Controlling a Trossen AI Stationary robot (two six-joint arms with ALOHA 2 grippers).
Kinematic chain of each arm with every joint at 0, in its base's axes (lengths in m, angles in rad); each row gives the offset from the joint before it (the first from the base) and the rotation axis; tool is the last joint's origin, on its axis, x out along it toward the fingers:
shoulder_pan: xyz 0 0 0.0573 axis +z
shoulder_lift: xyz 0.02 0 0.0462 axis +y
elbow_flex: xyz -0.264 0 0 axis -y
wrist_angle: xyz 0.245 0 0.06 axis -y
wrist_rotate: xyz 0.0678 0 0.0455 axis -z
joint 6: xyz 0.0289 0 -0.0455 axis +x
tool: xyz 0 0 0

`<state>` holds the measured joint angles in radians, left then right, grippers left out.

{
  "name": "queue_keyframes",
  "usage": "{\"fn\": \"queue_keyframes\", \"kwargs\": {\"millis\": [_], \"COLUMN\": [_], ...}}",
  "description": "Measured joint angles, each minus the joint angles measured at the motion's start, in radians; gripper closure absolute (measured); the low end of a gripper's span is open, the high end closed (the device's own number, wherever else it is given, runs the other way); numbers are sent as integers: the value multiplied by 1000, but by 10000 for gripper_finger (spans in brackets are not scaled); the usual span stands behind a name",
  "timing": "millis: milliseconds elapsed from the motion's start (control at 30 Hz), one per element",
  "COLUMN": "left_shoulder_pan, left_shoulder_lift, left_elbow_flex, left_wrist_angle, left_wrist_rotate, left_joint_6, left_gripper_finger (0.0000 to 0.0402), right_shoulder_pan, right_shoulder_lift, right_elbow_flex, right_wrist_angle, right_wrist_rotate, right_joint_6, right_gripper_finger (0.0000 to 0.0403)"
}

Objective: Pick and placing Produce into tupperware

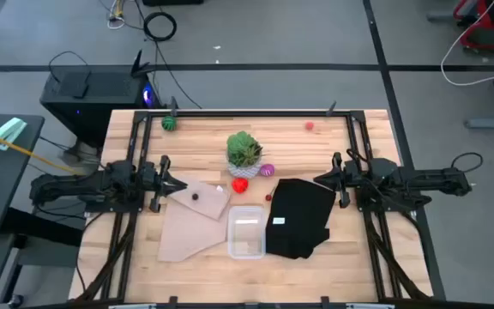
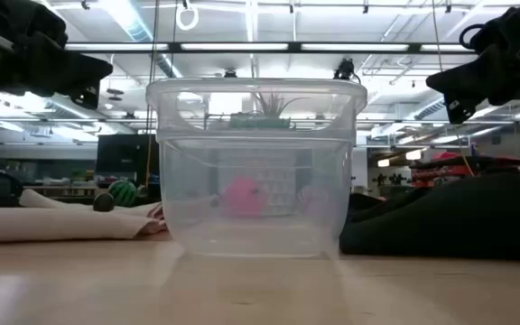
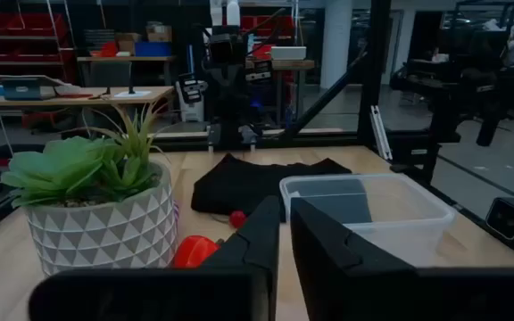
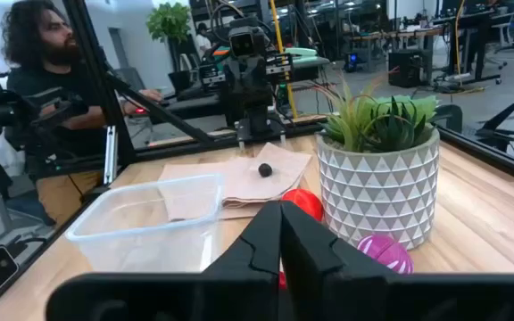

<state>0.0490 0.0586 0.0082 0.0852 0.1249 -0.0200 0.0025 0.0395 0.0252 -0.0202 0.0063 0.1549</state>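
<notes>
My left gripper [image 1: 178,184]: at the left side of the table, over the left edge of the tan cloth, its fingers [image 3: 261,234] nearly closed with only a thin slit between them, nothing held.
Dark green striped ball [image 1: 170,123]: far left on the table, well apart from everything else.
Tan cloth [image 1: 189,225]: spread on the left half, just left of the tupperware.
Tiny dark piece [image 1: 196,196]: lying on the tan cloth, near my left gripper.
Spiky green plant [image 1: 244,151]: in a white patterned pot, in the middle of the table toward the far side.
Red piece [image 1: 240,184]: just in front of the pot.
Tupperware [image 1: 246,232]: near the middle front, upright, between the tan cloth and the black cloth; I see nothing in it.
Magenta striped ball [image 1: 268,170]: just right of the pot.
Small red piece [image 1: 268,197]: at the left edge of the black cloth.
Black cloth [image 1: 299,218]: right of the tupperware, with a small white tag on it.
Pink-red piece [image 1: 310,126]: far right area, alone.
My right gripper [image 1: 322,181]: at the right side, over the far right corner of the black cloth, fingers [image 4: 275,230] pressed together, empty.
</notes>
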Motion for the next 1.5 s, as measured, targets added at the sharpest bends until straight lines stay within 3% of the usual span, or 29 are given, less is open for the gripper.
{"fn": "queue_keyframes", "kwargs": {"millis": [1500], "left_shoulder_pan": [0], "left_shoulder_lift": [0], "left_elbow_flex": [0], "left_wrist_angle": [0], "left_wrist_rotate": [0], "left_joint_6": [0], "left_gripper_finger": [364], "right_shoulder_pan": [0], "right_shoulder_lift": [0], "right_elbow_flex": [0], "right_wrist_angle": [0], "right_wrist_rotate": [0], "right_joint_6": [0], "right_gripper_finger": [389]}}
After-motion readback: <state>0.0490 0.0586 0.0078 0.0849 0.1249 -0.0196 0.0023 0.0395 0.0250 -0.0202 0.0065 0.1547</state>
